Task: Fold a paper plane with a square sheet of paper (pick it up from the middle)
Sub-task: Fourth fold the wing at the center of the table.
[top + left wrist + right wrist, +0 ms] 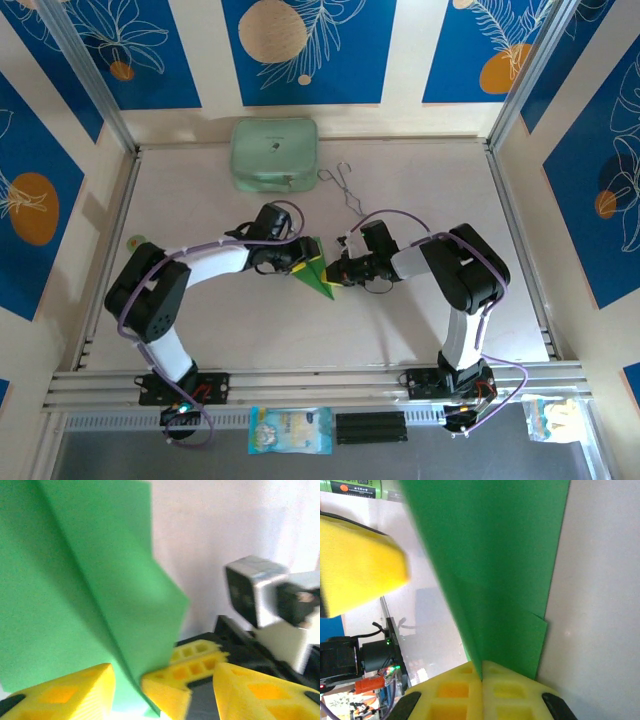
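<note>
The green sheet of paper (pixel 318 272) is folded into a pointed shape with a centre crease and is held up between both arms over the middle of the table. My right gripper (pixel 335 272) is shut on it. In the right wrist view the yellow jaws (pixel 481 674) are pressed together on the crease of the paper (pixel 500 570). My left gripper (pixel 303 262) stands open at the paper's left side. In the left wrist view the paper (pixel 75 580) and the right gripper's fingertips (pixel 195 667) lie between the spread fingers of my left gripper (pixel 162 670).
A pale mint case (pixel 274 155) sits at the back of the table, with thin wire tongs (pixel 345 185) just to its right. A small green object (pixel 135 241) lies by the left rail. Packets (pixel 290 430) lie in front of the arm bases.
</note>
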